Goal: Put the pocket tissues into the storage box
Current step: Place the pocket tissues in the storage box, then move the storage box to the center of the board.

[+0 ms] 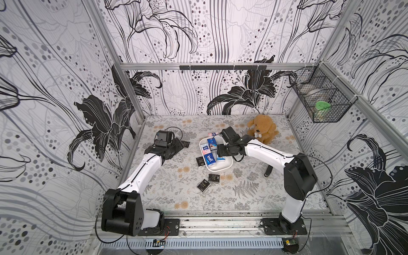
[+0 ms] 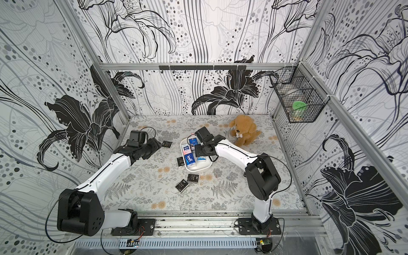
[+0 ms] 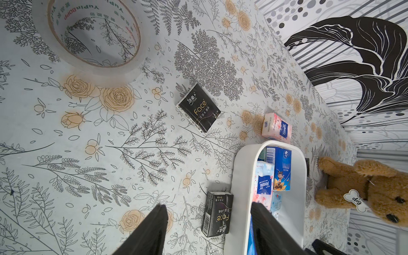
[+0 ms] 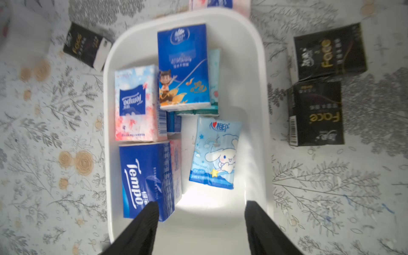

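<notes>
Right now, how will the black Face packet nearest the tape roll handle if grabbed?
Black Face packet lies flat: unlikely to roll or tip. Glossy film wrap: probably slippery, squashy. Tissue pack: likely light, slides when nudged.

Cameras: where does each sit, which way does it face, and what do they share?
Top views: high over the front, looking down at the table; left arm and right arm show, storage box central.
Left wrist: on the left arm, looking down past the open left gripper at a black packet, tape roll, plush dog.
Right wrist: looks down past the open right gripper into the storage box.
Shared: both wrist views show the pink-white Tempo packet.
</notes>
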Robot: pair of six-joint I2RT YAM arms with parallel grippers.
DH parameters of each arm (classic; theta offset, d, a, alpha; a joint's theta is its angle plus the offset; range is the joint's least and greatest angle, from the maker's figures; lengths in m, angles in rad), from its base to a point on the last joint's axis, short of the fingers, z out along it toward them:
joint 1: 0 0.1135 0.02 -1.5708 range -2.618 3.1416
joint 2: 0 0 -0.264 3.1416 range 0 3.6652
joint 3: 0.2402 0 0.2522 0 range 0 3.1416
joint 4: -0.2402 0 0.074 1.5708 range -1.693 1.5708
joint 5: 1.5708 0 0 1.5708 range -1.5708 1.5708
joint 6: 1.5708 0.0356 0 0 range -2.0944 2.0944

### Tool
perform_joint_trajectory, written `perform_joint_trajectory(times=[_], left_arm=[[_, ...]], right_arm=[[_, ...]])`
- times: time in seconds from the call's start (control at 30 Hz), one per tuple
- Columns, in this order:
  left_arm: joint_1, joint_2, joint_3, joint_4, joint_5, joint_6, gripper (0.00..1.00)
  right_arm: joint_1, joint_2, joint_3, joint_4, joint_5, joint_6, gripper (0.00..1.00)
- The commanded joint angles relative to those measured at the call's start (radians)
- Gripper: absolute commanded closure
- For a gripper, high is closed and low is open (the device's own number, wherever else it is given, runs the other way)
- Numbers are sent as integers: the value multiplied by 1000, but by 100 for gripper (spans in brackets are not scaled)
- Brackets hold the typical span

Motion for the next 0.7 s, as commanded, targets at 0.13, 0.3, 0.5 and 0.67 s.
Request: perform_joint_trajectory(times=[0.13,0.3,0.5,0.67], left_arm=[[21,-23,-11,-20,-20,40,35],[26,-20,-13,-24,-15,39,35],[26,-17,2,-36,-22,41,35],[28,-17,4,-36,-24,42,35]], right_arm=[[-75,48,10,-28,48,-28,29],[-81,123,55,-38,50,-57,34],[-81,179,75,-21,29,-80,60],[-82,170,58,-17,16,-83,82]])
